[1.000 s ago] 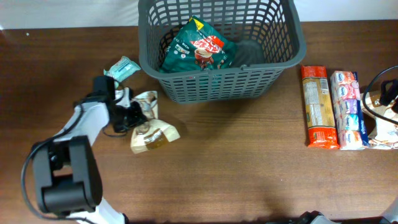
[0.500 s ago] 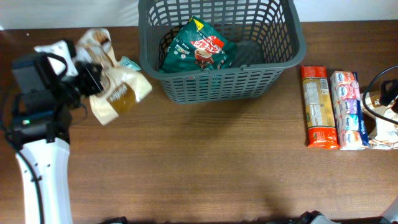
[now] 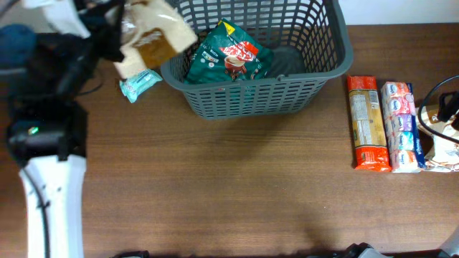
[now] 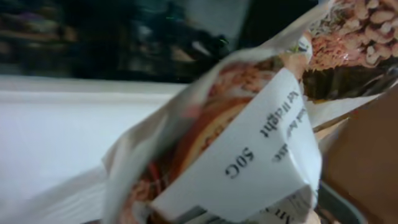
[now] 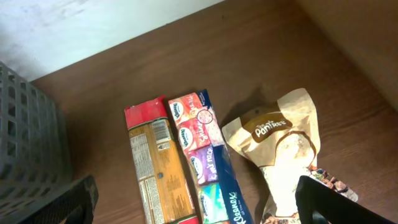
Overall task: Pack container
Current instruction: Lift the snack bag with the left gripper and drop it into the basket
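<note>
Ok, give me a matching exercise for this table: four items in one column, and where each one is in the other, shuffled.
Items
1. green packet
2. beige pouch
3. teal packet
4. long red pack

Places
A. flat on the table, right of the container
B. held in the air at the container's left rim
C. inside the container
D. on the table, left of the container

Pairs: 1-C, 2-B, 3-D, 4-A

The left arm (image 3: 44, 186) reached up along the left side, its white link leading to a black wrist. The left gripper (image 3: 113, 32) was closed on a packet (image 3: 152, 39) and held it in the air. The right gripper (image 5: 196, 193) faced downward, its two dark fingers (image 5: 71, 202) spread wide apart with nothing between them.
</note>
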Action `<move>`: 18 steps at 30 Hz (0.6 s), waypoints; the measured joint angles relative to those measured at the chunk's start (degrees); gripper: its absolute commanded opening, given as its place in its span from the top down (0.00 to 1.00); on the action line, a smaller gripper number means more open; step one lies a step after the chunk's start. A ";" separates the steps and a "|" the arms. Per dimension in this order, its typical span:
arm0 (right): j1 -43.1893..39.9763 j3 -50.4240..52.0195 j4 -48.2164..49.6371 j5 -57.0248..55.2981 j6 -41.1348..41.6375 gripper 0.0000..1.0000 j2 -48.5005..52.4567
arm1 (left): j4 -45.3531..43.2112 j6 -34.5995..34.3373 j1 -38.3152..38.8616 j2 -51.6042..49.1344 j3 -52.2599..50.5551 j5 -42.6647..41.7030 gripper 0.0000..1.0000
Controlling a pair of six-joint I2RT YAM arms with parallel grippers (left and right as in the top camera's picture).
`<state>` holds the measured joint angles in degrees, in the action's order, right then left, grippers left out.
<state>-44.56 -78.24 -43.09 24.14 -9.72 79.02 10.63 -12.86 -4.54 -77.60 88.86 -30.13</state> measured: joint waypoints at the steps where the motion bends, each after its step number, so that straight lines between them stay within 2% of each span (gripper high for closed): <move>1: 0.00 0.00 0.00 0.00 0.04 0.01 0.00 | -1.40 -0.02 2.51 -2.14 -0.02 -0.55 0.98; 7: 0.00 0.02 0.02 0.02 0.02 0.01 0.00 | -11.15 -0.02 13.38 -15.08 -0.02 -1.09 0.98; 13: 0.00 0.00 0.02 0.00 0.04 0.01 0.00 | -16.33 -0.13 18.71 -24.41 0.74 -1.01 0.98; 18: 0.00 0.00 -0.02 0.00 0.07 0.01 0.00 | -16.98 -0.92 21.33 -28.79 0.74 -1.01 0.98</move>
<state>-44.56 -78.24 -43.11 24.14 -9.65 79.02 -6.35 -13.78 16.80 -106.39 89.60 -31.14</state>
